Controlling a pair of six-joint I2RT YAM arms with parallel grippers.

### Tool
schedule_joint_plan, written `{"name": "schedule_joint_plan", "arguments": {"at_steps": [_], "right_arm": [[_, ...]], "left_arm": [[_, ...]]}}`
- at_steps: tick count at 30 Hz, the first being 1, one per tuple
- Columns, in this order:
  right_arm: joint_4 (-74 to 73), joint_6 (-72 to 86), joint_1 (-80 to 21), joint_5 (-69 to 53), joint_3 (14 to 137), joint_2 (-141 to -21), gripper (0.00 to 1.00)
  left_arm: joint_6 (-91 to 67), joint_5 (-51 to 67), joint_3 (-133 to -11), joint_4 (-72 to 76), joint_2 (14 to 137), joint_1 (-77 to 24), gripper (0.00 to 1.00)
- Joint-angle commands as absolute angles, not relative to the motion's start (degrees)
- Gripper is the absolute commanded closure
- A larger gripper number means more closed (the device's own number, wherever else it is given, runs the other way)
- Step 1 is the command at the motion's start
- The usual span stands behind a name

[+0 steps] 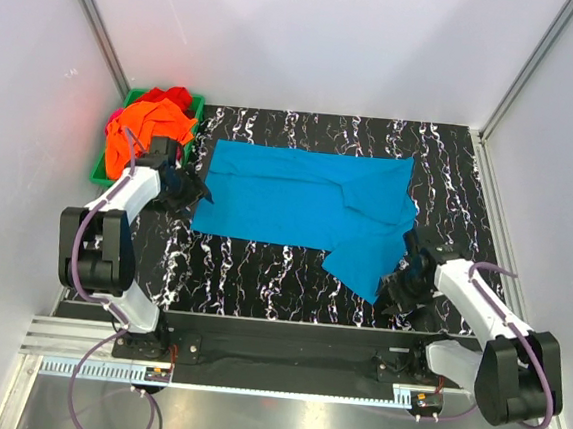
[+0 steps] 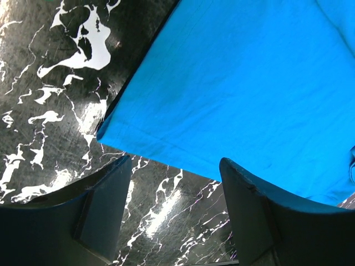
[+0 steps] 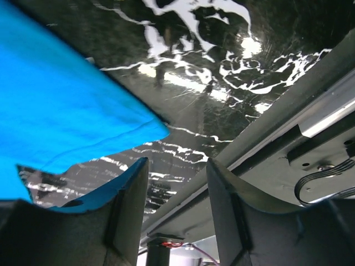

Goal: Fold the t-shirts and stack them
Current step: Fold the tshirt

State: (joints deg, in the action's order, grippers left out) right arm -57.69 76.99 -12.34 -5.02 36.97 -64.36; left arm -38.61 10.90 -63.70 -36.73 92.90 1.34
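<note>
A turquoise-blue t-shirt [image 1: 298, 200] lies spread on the black marbled table, its right part folded down into a flap reaching toward the near right. My left gripper [image 1: 193, 191] is open and empty just off the shirt's left edge; the shirt's corner [image 2: 233, 83] lies just beyond its fingertips. My right gripper [image 1: 398, 287] is open and empty beside the flap's near corner, and that corner of the shirt [image 3: 66, 116] lies to the left of its fingers. Orange and red t-shirts [image 1: 149, 122] are heaped in the bin.
A green plastic bin [image 1: 100, 168] stands at the far left corner of the table, holding the heap. White walls close in the sides and back. The table's metal front rail [image 3: 288, 127] runs close by my right gripper.
</note>
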Motion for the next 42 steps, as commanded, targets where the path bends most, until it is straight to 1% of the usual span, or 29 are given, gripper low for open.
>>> {"name": "schedule_joint_plan", "arguments": {"at_steps": [1, 8, 15, 20, 21, 23, 25, 26, 27, 28, 30, 32, 35, 38, 42], "right_arm": [[-54.2, 83.9, -15.0, -1.6, 35.3, -66.3, 0.46], [-46.9, 88.4, -17.3, -0.4, 32.2, -67.1, 0.49], [-45.3, 89.7, -18.9, 2.5, 32.3, -69.2, 0.51], [-47.2, 91.6, -19.2, 3.1, 33.8, -72.1, 0.58], [-47.5, 91.7, -19.3, 3.3, 34.3, -72.7, 0.63], [-47.2, 92.7, -19.5, 2.6, 34.2, -73.6, 0.67], [-47.1, 93.0, -19.6, 3.1, 34.0, -73.3, 0.87], [-47.7, 92.6, -19.6, 4.6, 34.3, -72.0, 0.94], [-50.3, 92.1, -19.6, 6.0, 35.7, -71.0, 0.98], [-52.5, 91.6, -19.6, 7.2, 36.9, -69.8, 1.00], [-59.0, 89.0, -19.6, 12.8, 41.5, -65.8, 1.00], [-62.0, 85.6, -19.7, 16.8, 45.3, -62.9, 1.00], [-64.8, 81.9, -19.6, 17.8, 47.5, -61.7, 1.00], [-63.9, 79.4, -19.6, 16.6, 47.4, -61.7, 1.00], [-64.0, 79.4, -19.6, 17.1, 46.9, -61.4, 1.00]], "left_arm": [[-38.5, 11.0, -62.7, -33.5, 90.4, 1.4, 0.30], [-37.5, 10.5, -63.3, -33.5, 90.5, 1.5, 0.30], [-37.8, 9.1, -63.5, -33.4, 90.6, 1.6, 0.30], [-38.0, 8.6, -63.4, -33.7, 91.0, 2.2, 0.30], [-38.1, 8.6, -63.5, -33.7, 91.0, 2.3, 0.29], [-38.1, 8.7, -63.5, -33.7, 90.7, 2.5, 0.30], [-38.1, 8.6, -63.7, -33.7, 90.5, 2.7, 0.30], [-38.0, 8.5, -63.8, -33.8, 90.5, 2.8, 0.30], [-37.9, 8.2, -63.8, -34.0, 90.3, 2.9, 0.30], [-37.9, 7.9, -63.8, -34.3, 90.2, 2.9, 0.30], [-38.1, 7.8, -63.0, -34.4, 89.0, 3.3, 0.30], [-38.9, 7.0, -61.2, -33.8, 88.0, 3.3, 0.31], [-40.8, 6.9, -58.8, -32.5, 86.5, 3.5, 0.33], [-42.4, 6.9, -55.2, -30.3, 85.6, 3.6, 0.35], [-44.1, 7.1, -49.6, -26.8, 85.6, 3.4, 0.39]]}}
